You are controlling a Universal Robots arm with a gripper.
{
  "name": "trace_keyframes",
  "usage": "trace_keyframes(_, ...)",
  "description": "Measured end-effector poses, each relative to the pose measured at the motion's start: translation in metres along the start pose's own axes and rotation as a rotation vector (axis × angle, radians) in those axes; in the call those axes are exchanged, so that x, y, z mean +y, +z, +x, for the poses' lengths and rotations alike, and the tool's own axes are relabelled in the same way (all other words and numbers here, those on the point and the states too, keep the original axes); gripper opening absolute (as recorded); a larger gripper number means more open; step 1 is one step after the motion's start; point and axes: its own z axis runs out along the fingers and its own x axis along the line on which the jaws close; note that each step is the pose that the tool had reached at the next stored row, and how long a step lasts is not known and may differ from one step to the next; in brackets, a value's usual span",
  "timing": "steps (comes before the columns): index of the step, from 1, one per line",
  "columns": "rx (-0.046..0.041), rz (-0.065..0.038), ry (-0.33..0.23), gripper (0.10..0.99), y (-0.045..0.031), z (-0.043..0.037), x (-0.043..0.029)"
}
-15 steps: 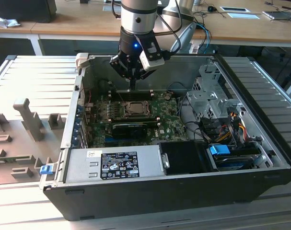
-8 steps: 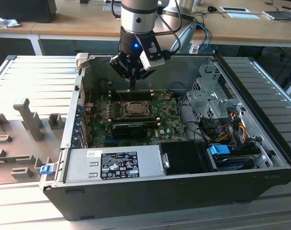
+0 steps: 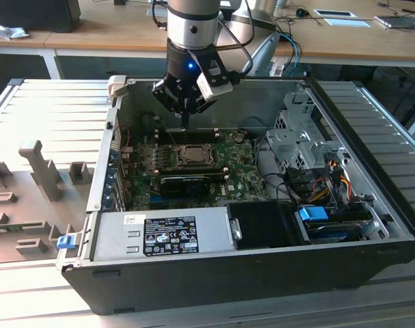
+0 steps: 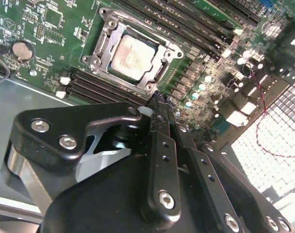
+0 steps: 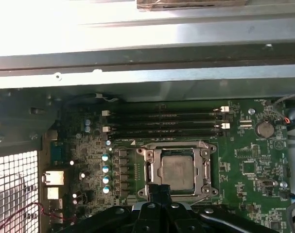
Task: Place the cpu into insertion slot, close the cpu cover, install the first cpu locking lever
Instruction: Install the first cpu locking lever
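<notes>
The cpu (image 4: 131,57) lies flat in its socket on the green motherboard, its pale metal top showing through the window of the cpu cover (image 4: 102,44), which lies down over it. In the first wrist view the cpu (image 5: 179,171) and the cpu cover (image 5: 150,170) sit just past my fingertips. My gripper (image 4: 158,97) hangs a little above the board beside one edge of the socket, its fingers pressed together with nothing between them. The exterior view shows the gripper (image 3: 185,125) over the socket (image 3: 191,156). I cannot make out the locking lever with certainty.
Memory slots (image 5: 162,116) run along the socket's far side, below the metal case wall (image 3: 262,96). A coin battery (image 5: 264,128) sits on the board. The power supply (image 3: 166,232) and drive cage (image 3: 296,137) with cables stand inside the case. Grey fixtures (image 3: 43,171) stand outside it.
</notes>
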Motion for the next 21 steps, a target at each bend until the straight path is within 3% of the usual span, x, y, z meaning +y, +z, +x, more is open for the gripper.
trace_keyframes(8, -0.0168, 0.000, -0.013, 0.106, 0.0023, 0.0039, -0.0012)
trace_keyframes(18, -0.0227, 0.000, -0.030, 0.106, 0.0063, 0.0111, -0.0016)
trace_keyframes(21, -0.0322, 0.000, -0.036, 0.106, 0.0066, 0.0139, -0.0017)
